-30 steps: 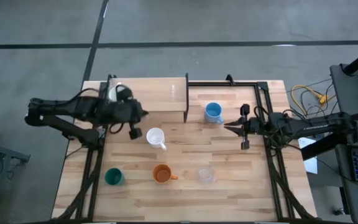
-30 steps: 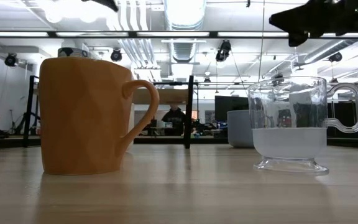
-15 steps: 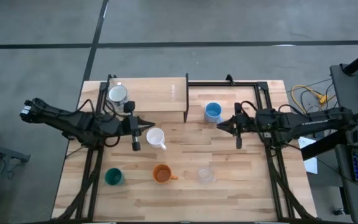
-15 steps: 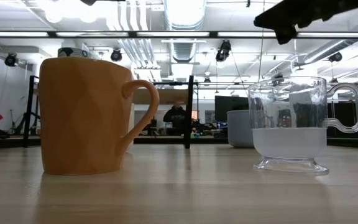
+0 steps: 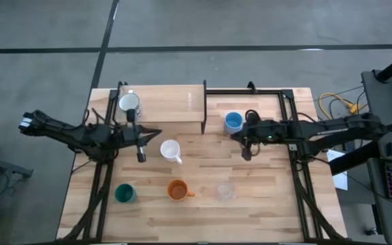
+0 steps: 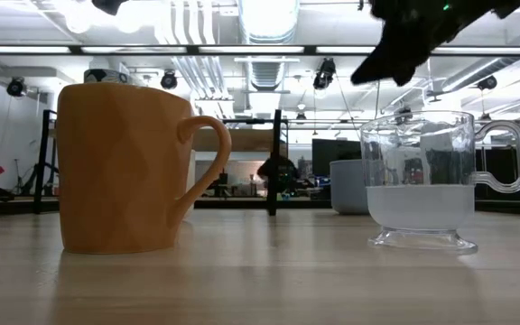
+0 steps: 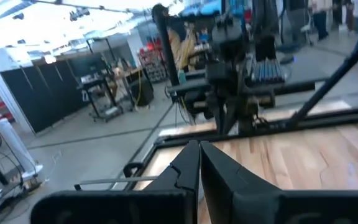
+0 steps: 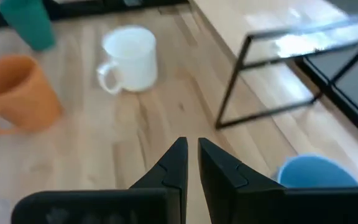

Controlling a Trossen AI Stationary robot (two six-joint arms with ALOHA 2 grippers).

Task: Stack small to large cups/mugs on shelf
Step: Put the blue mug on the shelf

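Judging from how things lie, the step in hand is picking the next cup for the shelf [image 5: 172, 102], which carries only the silver-grey cup [image 5: 128, 103] at its left end. Going left to right with the shelf as landmark: the left gripper [image 5: 140, 136] hovers just in front of the shelf's left half, fingers pressed together and empty, close to the white cup [image 5: 171, 150], which stands in front of the shelf's middle with its handle pointing away from the shelf. To do the step well it would need to spread its fingers before descending, straddle the cup's wall clear of the handle, and lift straight. Further in front of the shelf stand the dark green cup [image 5: 124, 193], the orange cup [image 5: 177, 190] and the clear cup [image 5: 225, 192], in a row. Just right of the shelf stands the light blue cup [image 5: 233, 122], with the right gripper [image 5: 245, 143] beside it, fingers nearly together and holding nothing. Counted: six cups, one of each colour, one on the shelf and five on the table [image 5: 278, 204]; one shelf; two grippers
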